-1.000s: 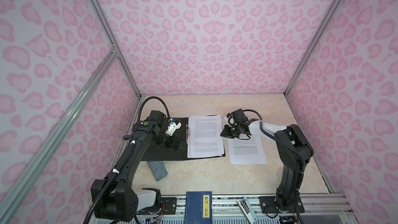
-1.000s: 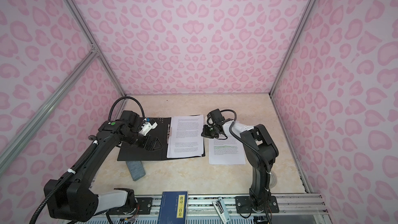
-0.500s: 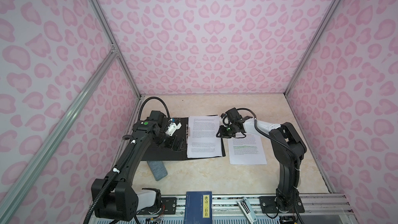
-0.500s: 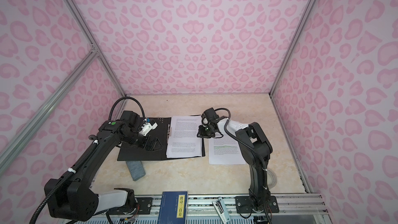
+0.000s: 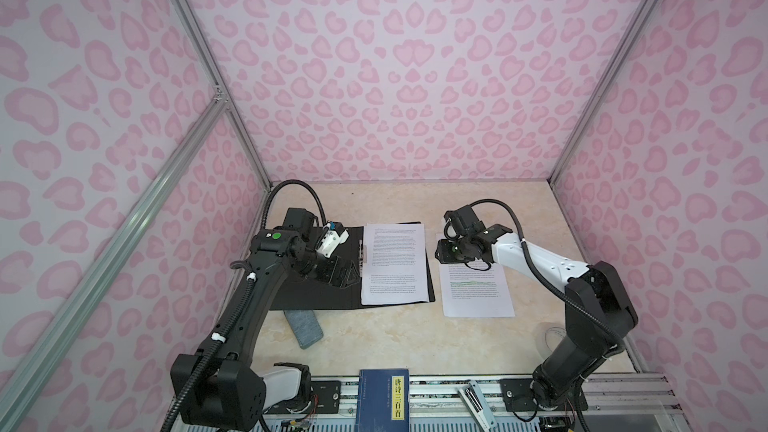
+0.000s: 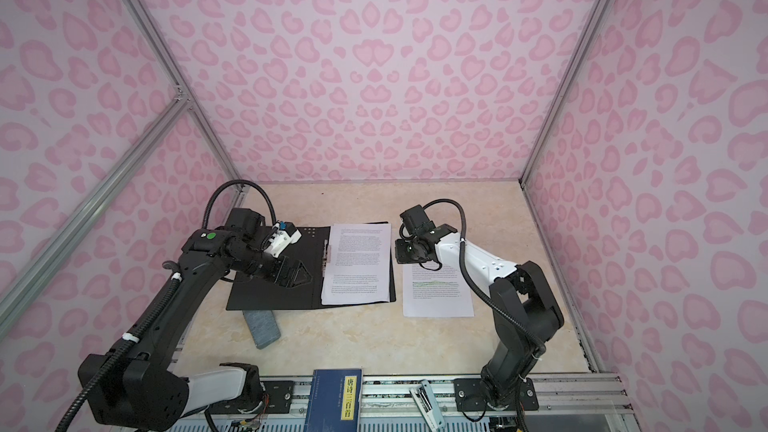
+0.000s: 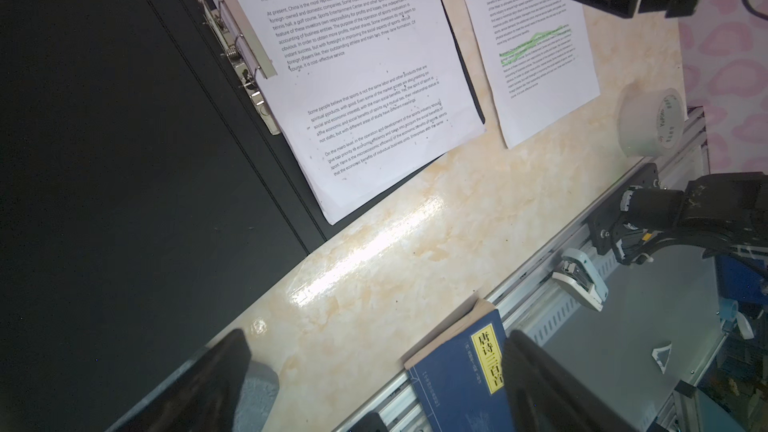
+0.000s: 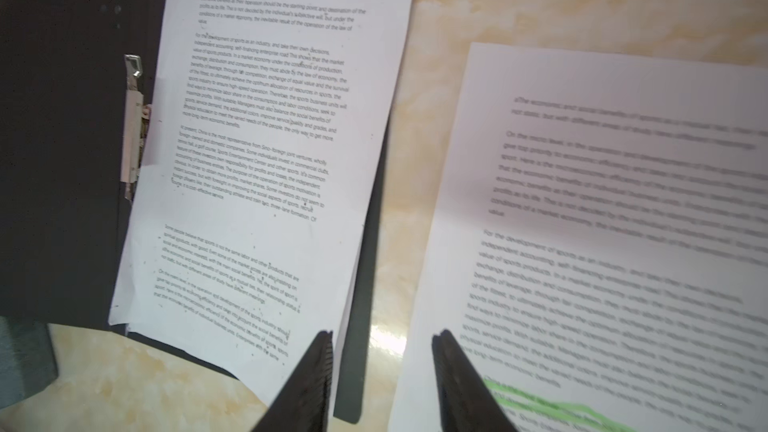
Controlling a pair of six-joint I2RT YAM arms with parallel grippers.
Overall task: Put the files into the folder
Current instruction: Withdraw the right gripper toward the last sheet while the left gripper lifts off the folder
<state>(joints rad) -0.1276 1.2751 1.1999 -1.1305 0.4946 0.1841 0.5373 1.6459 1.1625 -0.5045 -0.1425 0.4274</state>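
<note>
Currently we note the folder (image 5: 316, 299) (image 6: 266, 297) lying open and flat on the table (image 5: 374, 209), black inside facing up, with its metal clip (image 7: 245, 35) along the fold. Printed sheets (image 5: 394, 263) (image 6: 357, 268) rest on the folder's right half, their inner edge just beside the clip; in the right wrist view a second edge peeks out under the top page (image 8: 257, 160). One more sheet (image 5: 478, 292) (image 6: 438, 292), with green highlighted lines, lies on the bare table just right of the folder, apart from it. We see the left gripper (image 5: 347, 278) (image 7: 376, 338) well above the folder's empty left half, jaws spread wide and holding nothing. The right gripper (image 5: 441, 251) (image 8: 383, 334) hangs over the strip of table between the folder and the loose sheet, near their far ends; its jaws stand partly apart with nothing between them. A grey block (image 5: 303, 328) sticks out from under the folder's front edge. At the front rail we log a dark blue book (image 5: 383, 398) and a stapler (image 7: 579, 280); a roll of tape (image 7: 650, 122) sits by the right wall
</note>
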